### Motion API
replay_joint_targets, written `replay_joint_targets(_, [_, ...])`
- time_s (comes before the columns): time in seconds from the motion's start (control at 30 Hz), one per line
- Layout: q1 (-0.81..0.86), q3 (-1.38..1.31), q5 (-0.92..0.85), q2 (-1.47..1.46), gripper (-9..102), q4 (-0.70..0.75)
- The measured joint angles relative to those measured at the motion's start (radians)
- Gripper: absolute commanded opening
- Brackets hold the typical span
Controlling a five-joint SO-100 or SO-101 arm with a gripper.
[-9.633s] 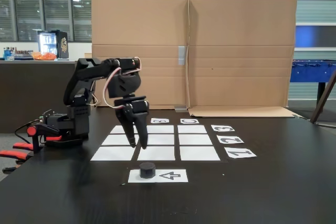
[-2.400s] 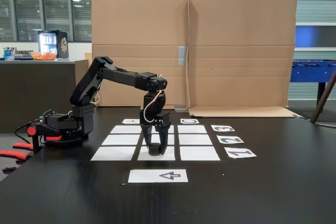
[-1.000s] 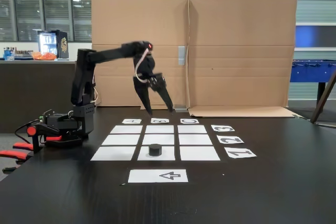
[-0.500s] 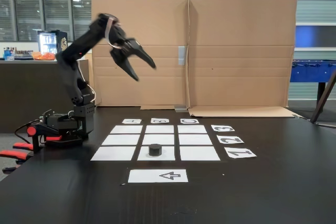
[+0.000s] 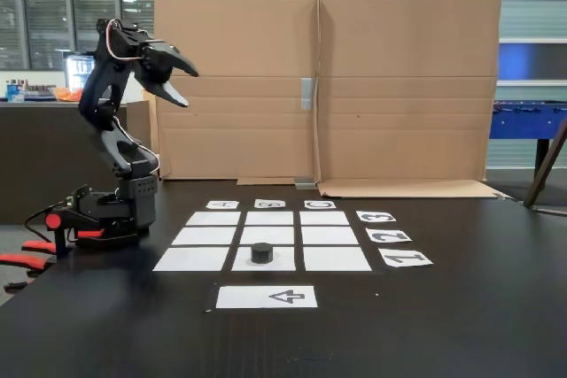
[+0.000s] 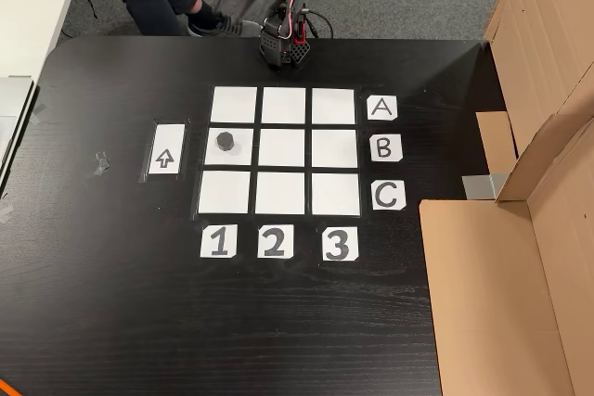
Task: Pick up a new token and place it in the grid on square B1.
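token down on b1, arm raised clear

seen in the fixed view, left to right: arm (image 5: pixel 120 130) folded up and back over its base at the table's left edge, gripper (image 5: pixel 182 84) high in the air against the cardboard wall (image 5: pixel 354 86), fingers spread wide and holding nothing. lower and to the right, grid (image 5: pixel 330 235) laid flat on the dark table (image 5: pixel 478 307), three by three, with the token (image 5: pixel 261 252) sitting upright on the middle square of the near row. just in front of that, arrow sheet (image 5: pixel 267 297) lying bare. number labels (image 5: pixel 389 235) lined along the grid's right side.

seen from above in the other view, left to right: arrow sheet (image 6: pixel 166 148) just beside the grid's left column; token (image 6: pixel 225 141) resting on square b1 (image 6: pixel 238 156), in the row level with label b (image 6: pixel 384 147) and the column above label 1 (image 6: pixel 218 241), placed toward that square's upper left part and inside its edges. arm base (image 6: pixel 283 39) at the table's top edge, well apart from the token.
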Motion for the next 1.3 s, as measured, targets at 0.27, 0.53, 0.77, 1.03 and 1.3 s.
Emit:
replay_joint_targets(0.27, [0.291, 0.089, -0.008, 0.063, 29, 0.000])
replay_joint_targets(0.53, [0.520, 0.190, -0.015, 0.083, 24, 0.000])
replay_joint_targets(0.77, [0.594, 0.278, -0.015, 0.120, 17, -0.015])
replay_joint_targets(1.03, [0.632, 0.324, -0.017, 0.204, 17, -0.052])
replay_joint_targets(1.3, [0.661, 0.494, -0.017, 0.313, 17, -0.173])
